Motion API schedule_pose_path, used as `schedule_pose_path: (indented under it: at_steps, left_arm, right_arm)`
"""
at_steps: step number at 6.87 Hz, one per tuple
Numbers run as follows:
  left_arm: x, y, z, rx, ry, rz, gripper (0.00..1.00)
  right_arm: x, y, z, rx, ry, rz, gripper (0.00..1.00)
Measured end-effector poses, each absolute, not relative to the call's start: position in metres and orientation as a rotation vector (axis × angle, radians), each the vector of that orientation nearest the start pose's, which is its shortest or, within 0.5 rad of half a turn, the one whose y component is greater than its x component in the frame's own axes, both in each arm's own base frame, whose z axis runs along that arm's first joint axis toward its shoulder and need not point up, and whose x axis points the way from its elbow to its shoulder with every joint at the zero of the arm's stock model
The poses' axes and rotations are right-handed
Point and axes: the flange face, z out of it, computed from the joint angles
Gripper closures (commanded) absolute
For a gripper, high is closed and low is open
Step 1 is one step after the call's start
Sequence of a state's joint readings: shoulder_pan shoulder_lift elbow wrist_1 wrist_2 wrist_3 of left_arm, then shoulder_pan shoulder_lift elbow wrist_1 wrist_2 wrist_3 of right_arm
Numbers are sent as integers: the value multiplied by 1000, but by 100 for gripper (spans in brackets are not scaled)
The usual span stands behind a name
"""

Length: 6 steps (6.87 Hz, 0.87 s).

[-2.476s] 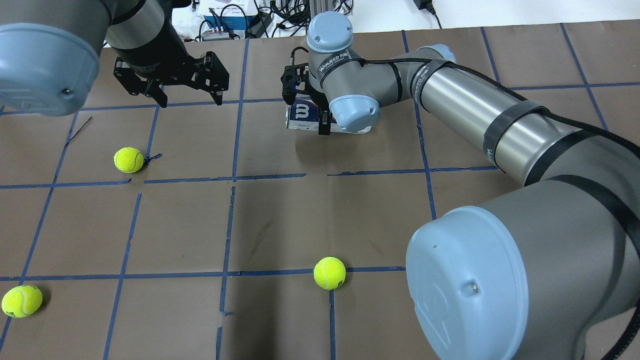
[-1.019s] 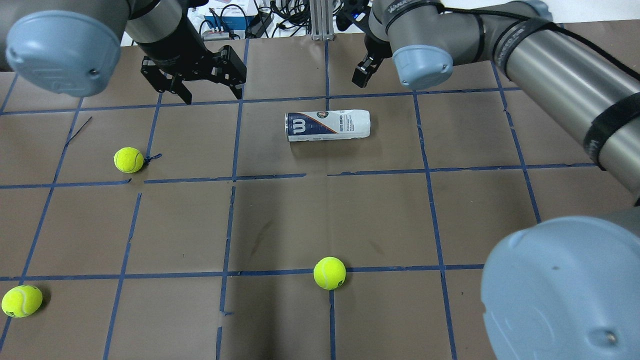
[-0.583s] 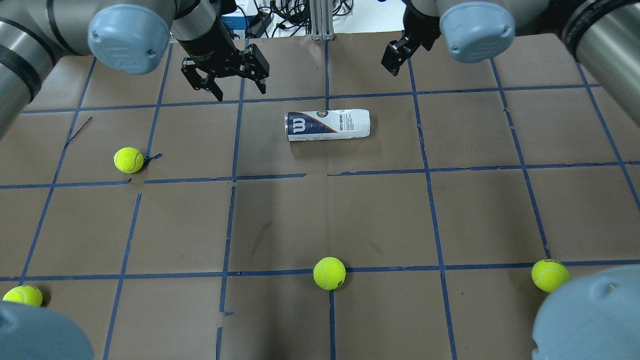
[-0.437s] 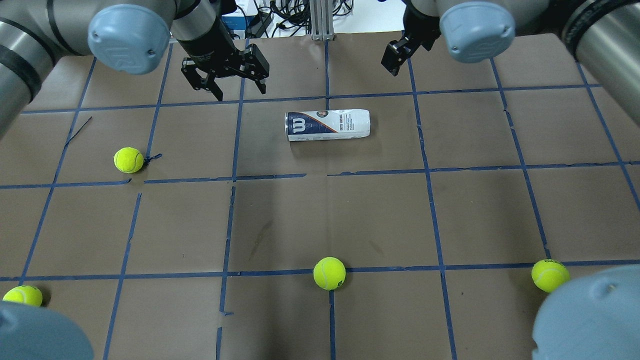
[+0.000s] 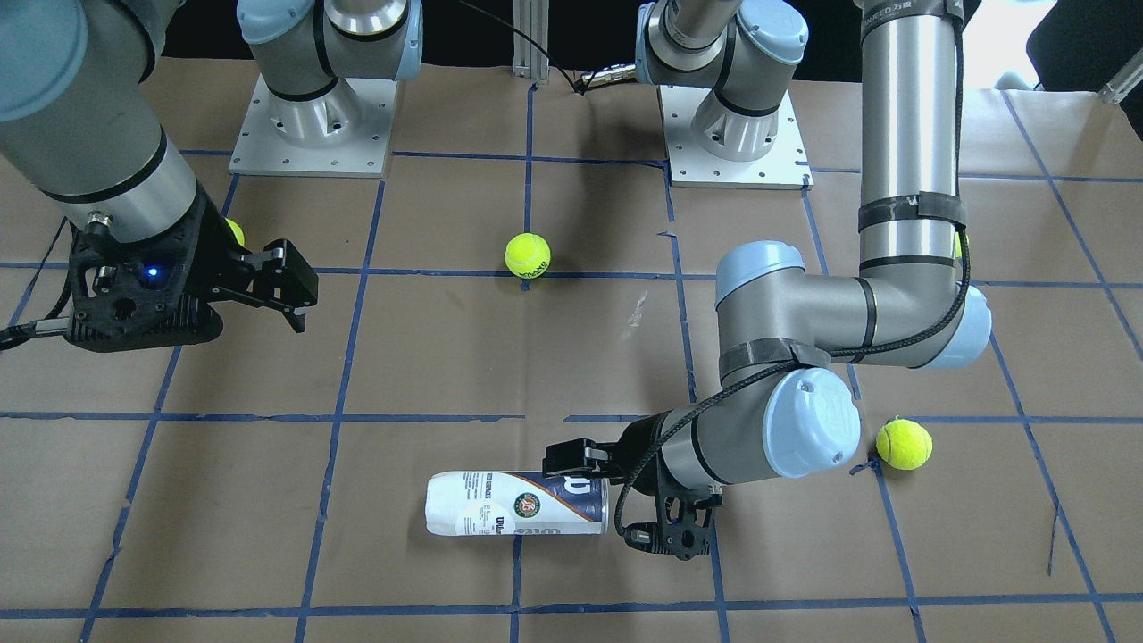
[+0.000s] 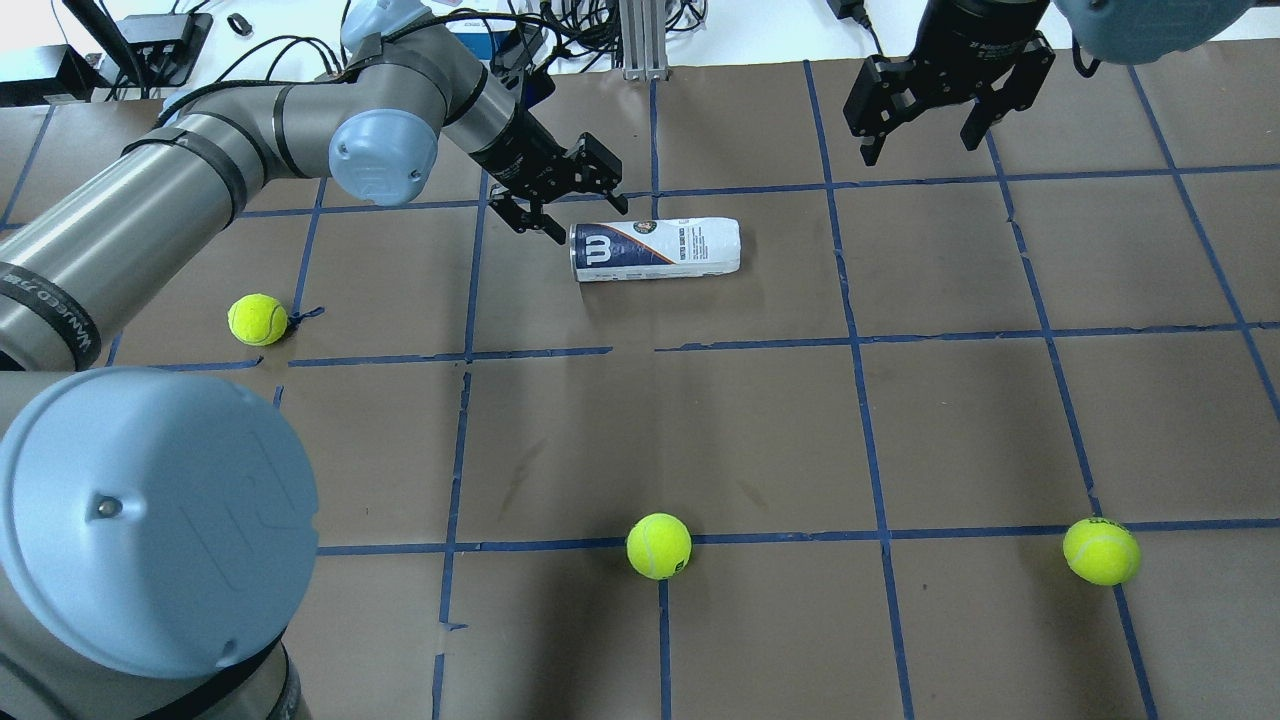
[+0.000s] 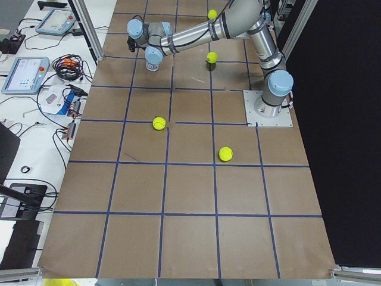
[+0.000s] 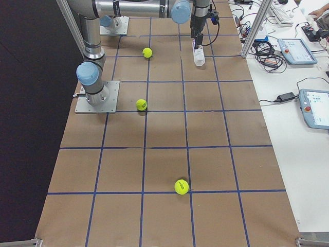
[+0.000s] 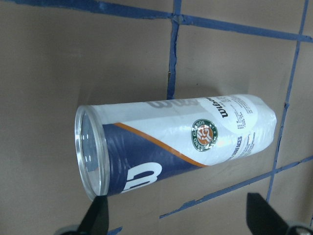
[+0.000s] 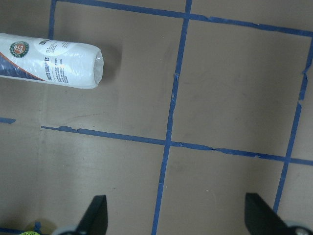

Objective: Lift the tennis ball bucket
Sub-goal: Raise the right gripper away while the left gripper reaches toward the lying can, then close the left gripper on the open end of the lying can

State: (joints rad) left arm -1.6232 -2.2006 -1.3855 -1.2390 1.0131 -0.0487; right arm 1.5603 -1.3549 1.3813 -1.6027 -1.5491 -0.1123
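The tennis ball bucket (image 6: 655,250) is a clear tube with a white and navy label. It lies on its side on the brown table, navy end to the left in the overhead view. It also shows in the front view (image 5: 516,505) and the left wrist view (image 9: 176,142). My left gripper (image 6: 565,200) is open and empty at the tube's navy open end (image 5: 616,500). In the left wrist view (image 9: 181,220) the tube lies just beyond the fingertips (image 9: 98,220). My right gripper (image 6: 920,110) is open and empty, up at the far right, away from the tube.
Yellow-green tennis balls lie loose: one at the left (image 6: 257,319), one at the near middle (image 6: 659,546), one at the near right (image 6: 1101,551). Blue tape lines grid the table. Cables and boxes (image 6: 470,30) lie past the far edge.
My left gripper has moved right and down to the tube's navy end. My right gripper, over the tube 2.5 s ago, has withdrawn to the far right. The tube has moved slightly nearer.
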Motion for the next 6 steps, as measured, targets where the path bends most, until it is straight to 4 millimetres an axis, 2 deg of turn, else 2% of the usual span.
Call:
schedule_pose_path:
  at_steps: [3, 4, 5, 6]
  left_arm:
    - [-211, -695, 219, 41, -2575, -170, 0]
    - [-211, -697, 211, 39, -2574, -171, 15]
    - [-212, -698, 206, 39, -2562, -171, 39]
    - [-214, -697, 204, 42, -2523, -167, 59]
  right_arm:
    - [126, -583, 468, -61, 3132, 1, 0]
    - [126, -582, 468, -36, 3133, 0, 0]
    - [126, -582, 470, -1, 3134, -2, 0]
    - [127, -581, 471, 19, 3133, -7, 0]
